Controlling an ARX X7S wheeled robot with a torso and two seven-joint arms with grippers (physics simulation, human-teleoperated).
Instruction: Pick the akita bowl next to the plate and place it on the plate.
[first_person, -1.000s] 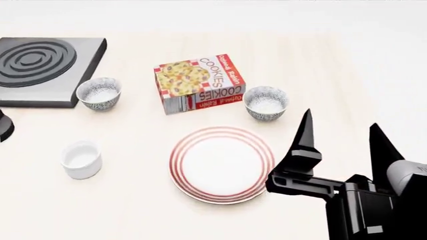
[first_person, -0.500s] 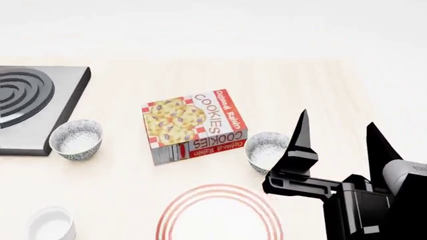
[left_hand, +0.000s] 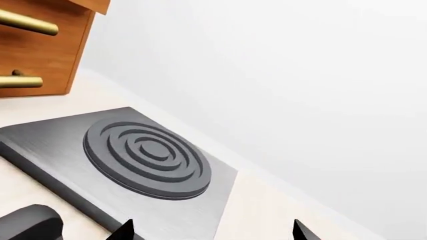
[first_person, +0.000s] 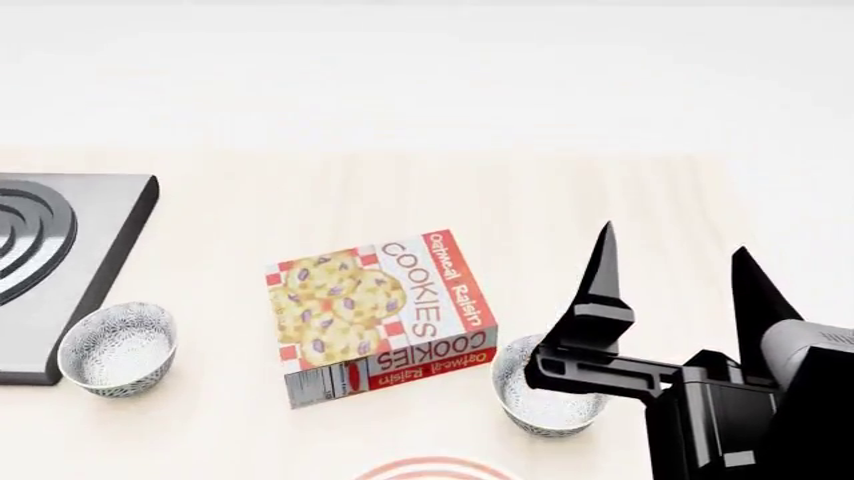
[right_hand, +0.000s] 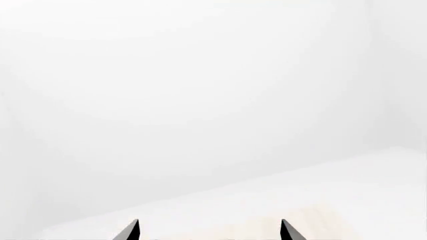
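While the left wrist view shows only the tips of the left gripper (left_hand: 210, 231) spread apart with nothing between them, it hangs above the grey hotplate (left_hand: 147, 157) beside a wooden cabinet (left_hand: 40, 47), apparently parked well clear of the work. From the head view, the right gripper (first_person: 671, 290) points upward with its two prongs wide apart and empty, raised in front of the akita bowl (first_person: 545, 400), which sits just beside the cookie box (first_person: 380, 315) and close to the plate (first_person: 430, 470), whose red rim barely shows at the lower edge. That bowl looks empty, as does the second bowl (first_person: 118, 350) by the hotplate. The right wrist view shows only the two prong tips against white wall, so the gripper likely must tilt down before reaching.
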